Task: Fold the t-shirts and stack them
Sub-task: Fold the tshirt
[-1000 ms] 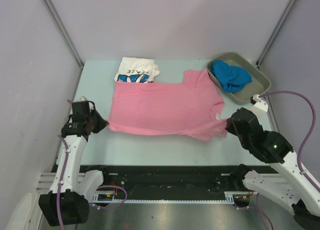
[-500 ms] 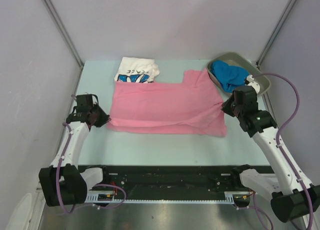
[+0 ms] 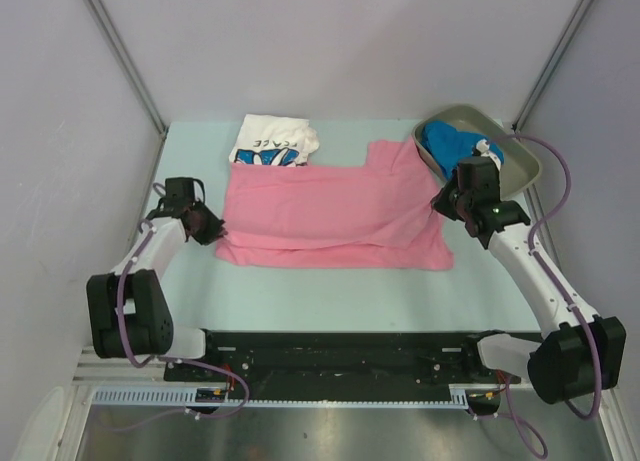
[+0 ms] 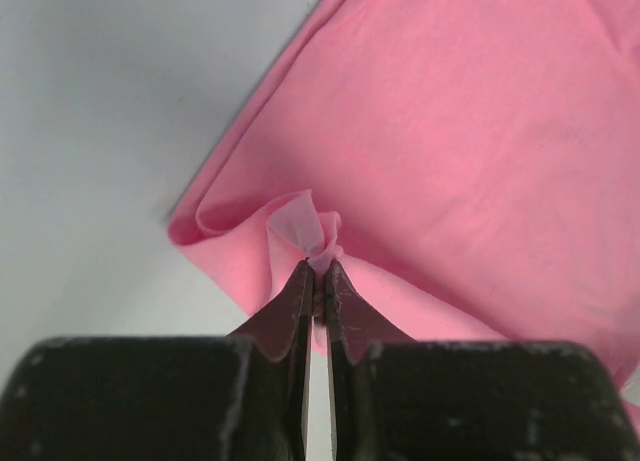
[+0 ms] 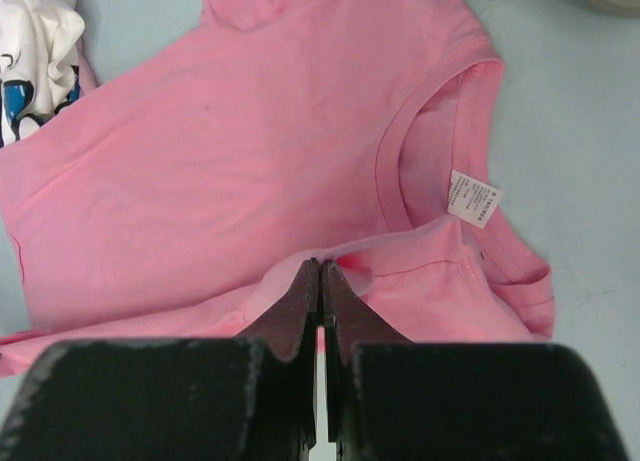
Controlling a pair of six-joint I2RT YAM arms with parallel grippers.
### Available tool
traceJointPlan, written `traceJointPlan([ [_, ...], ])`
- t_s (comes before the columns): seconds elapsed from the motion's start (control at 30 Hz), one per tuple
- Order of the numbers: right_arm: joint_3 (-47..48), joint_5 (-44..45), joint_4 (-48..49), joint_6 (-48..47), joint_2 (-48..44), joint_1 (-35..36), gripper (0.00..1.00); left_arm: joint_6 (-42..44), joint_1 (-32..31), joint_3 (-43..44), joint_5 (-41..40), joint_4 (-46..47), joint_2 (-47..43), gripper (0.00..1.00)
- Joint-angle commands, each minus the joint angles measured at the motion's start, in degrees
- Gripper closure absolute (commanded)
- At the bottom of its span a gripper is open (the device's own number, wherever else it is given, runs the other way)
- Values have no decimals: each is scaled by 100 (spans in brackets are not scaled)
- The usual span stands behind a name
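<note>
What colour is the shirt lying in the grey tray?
Bright blue; the shirt shows best in the top external view.

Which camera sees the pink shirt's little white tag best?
The right wrist view: the white tag sits close and clear by the pink shirt collar. The top view doesn't show it; the left wrist view shows only pink cloth.

Pink t-shirt (image 3: pixel 330 206) lies half-folded; white printed one (image 3: pixel 272 141) behind it, blue one (image 3: pixel 447 143) crumpled
</note>
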Motion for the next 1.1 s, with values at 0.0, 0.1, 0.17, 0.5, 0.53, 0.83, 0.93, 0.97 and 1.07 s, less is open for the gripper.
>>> traceJointPlan([
  [0.0,213,-68,464,-110,208,-150,100,-154,46,490,-87,371,417,91],
  [0.1,221,-7,639,-110,375,-220,100,-215,37,639,-52,458,725,91],
  [0.17,256,-120,763,-66,576,-290,100,-241,20,727,-69,467,936,91],
  [0.5,722,-296,1588,136,1911,-405,100,-347,2,1536,-236,274,1675,56],
  [0.53,888,-270,1677,118,2035,-405,100,-373,-7,1624,-349,178,1727,44],
  [0.83,1083,581,1671,-549,1775,68,0,-356,-384,1353,-456,19,519,1],
  [0.93,1057,1048,1178,-498,1527,446,0,-364,-847,870,-604,11,-19,1],
  [0.97,1013,1057,933,-454,1387,509,0,-365,-946,625,-579,19,-126,1],
  [1.07,767,734,650,-357,1185,693,0,-443,-1193,107,-509,133,-494,1],
])
